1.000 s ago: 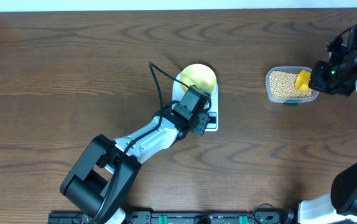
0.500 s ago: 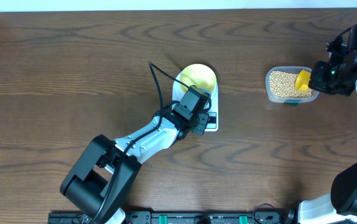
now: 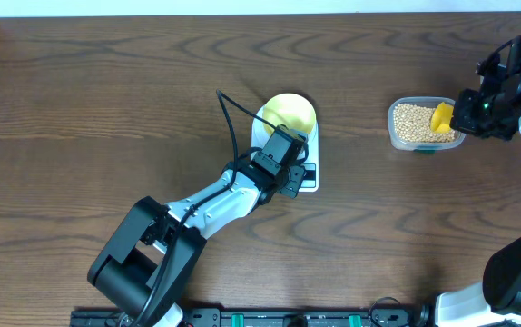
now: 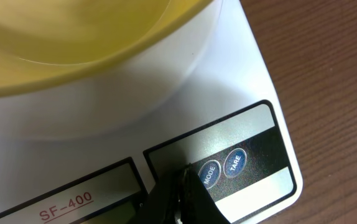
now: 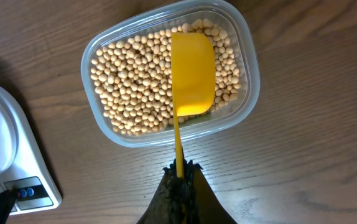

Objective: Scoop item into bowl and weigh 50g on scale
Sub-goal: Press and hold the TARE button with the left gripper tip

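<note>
Left pincer (image 4: 188, 179), closed, is just beside the scale (image 4: 253, 93)'s MODE button (image 4: 208, 172); zeroing likely wants TARE (image 4: 235, 163) alongside, pressed lightly. Right pincer (image 5: 180, 171) clamps the scoop (image 5: 193, 71) above the beans (image 5: 129, 74).

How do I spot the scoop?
On the dark wooden table, right of the white scale, sits a clear plastic tub of tan beans. The bright-yellow plastic scoop is over it, thin handle in the right gripper; the round bowl on the scale is paler.

On the scale (image 4: 248, 81), beside the pale-yellow bowl (image 4: 104, 37), closed fingers (image 4: 185, 200) are right next to the MODE button (image 4: 209, 173).
</note>
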